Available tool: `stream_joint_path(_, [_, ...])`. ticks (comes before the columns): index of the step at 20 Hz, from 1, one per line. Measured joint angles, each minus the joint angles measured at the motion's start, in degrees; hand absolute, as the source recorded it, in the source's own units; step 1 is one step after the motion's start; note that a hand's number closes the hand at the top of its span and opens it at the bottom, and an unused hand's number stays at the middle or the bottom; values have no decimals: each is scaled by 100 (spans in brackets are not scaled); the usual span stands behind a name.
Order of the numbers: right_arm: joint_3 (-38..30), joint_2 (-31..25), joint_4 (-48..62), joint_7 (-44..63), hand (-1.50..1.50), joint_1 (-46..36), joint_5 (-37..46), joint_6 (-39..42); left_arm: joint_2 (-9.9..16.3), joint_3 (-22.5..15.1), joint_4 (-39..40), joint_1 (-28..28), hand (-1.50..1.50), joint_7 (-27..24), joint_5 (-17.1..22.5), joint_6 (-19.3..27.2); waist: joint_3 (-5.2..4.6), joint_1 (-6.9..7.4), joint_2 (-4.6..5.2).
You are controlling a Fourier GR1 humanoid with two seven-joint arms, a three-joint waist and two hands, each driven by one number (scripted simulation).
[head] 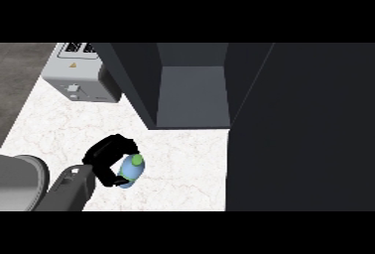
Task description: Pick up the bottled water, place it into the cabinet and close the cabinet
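Currently visible from the head view: one hand [108,158], black, on a grey forearm entering from the lower left edge, so the left hand. Fingers [119,142] curled round the water bottle [132,168], thumb side below it; bottle pinched between fingers and thumb. Bottle pale blue with a green cap at its upper end, tilted slightly, positioned over the white marbled table [183,163] at lower left; contact with the table surface cannot be determined. Bottle well apart from the cabinet [192,89], which stands open at upper centre: dark side walls, grey inner floor, interior holding nothing visible. Cabinet door [300,124] swung out, filling the right side as a large dark panel. Toaster [79,74], silver-grey, at upper left on the table, just beside the cabinet's left wall. Grey rounded shape [21,181] at the lower left edge, beside the forearm; identity unclear. Right hand not visible.
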Motion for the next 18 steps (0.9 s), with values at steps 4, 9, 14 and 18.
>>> stream_joint_path(4, [-78,55,-1,-24,-150,4,-2,-105,34,841,-103,438,150,-512,604,1063,5,208,-26])
stream_joint_path(9, [48,38,-95,-25,-150,155,42,-43,-203,1352,-358,908,150,-1155,1038,1732,21,126,-48])
stream_joint_path(14, [69,3,9,-62,-150,79,76,-4,-508,1366,-844,1212,150,-1201,1311,1983,22,73,-48])
stream_joint_path(18, [162,-15,13,13,-150,-9,84,-84,-665,1259,-1514,1540,150,-940,1558,2002,21,68,-46])
